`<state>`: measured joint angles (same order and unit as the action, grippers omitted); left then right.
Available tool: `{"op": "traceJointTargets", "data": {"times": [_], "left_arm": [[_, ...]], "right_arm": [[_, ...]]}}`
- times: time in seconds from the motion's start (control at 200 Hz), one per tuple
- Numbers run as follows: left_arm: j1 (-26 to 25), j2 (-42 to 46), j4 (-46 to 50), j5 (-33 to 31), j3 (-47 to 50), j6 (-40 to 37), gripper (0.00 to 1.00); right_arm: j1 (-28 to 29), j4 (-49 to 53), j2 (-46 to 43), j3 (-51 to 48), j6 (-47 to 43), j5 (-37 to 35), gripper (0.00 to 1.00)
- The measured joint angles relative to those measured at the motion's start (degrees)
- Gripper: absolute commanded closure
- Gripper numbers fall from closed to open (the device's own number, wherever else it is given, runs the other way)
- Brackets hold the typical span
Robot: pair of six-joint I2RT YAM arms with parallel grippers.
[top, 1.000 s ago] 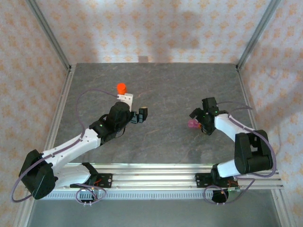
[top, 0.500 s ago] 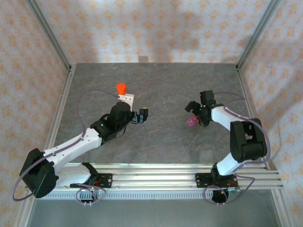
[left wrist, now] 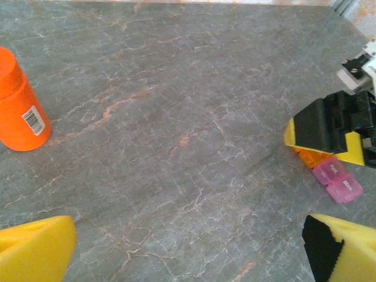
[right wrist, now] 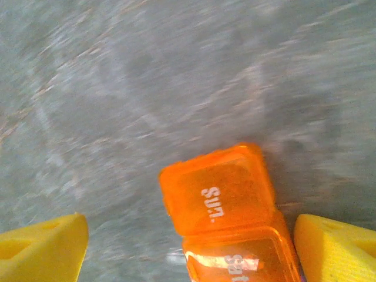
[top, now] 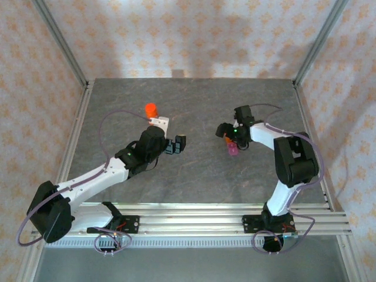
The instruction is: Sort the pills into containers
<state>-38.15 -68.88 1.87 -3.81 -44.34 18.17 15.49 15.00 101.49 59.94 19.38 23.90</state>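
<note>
I see no loose pill anywhere, so I judge the sorting barely begun. My right fingers (right wrist: 332, 247) stand wide apart either side of the orange container (right wrist: 217, 197) on the table (left wrist: 176, 117), gripping nothing. The pink container (left wrist: 338, 181) lies right against it. My left fingers (left wrist: 35, 249) gape wide and empty, mid-table. The orange bottle (left wrist: 20, 106) stands upright, well apart from both containers, so nearly everything remains.

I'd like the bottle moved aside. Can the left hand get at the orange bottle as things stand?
Probably yes: the left hand is open, and only bare table lies between it and the upright orange bottle, though it must swing left.
</note>
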Motion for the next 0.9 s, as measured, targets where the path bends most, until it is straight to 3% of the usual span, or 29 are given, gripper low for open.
{"op": "traceJointTargets", "data": {"times": [0.195,0.475,0.901], "left_arm": [[-0.1,-0.6,0.1,0.2,-0.6,0.0,0.0],[-0.1,-0.9,0.1,0.4,-0.7,0.0,0.0],[-0.9,-0.9,0.1,0.4,-0.7,0.4,0.0]], "right_arm": [[4.4,-0.1,0.3,0.9,-0.1,1.7,0.11],[4.6,0.2,-0.5,-0.7,-0.2,0.0,0.1],[4.9,0.7,-8.7,-7.9,1.9,1.9,0.11]]}}
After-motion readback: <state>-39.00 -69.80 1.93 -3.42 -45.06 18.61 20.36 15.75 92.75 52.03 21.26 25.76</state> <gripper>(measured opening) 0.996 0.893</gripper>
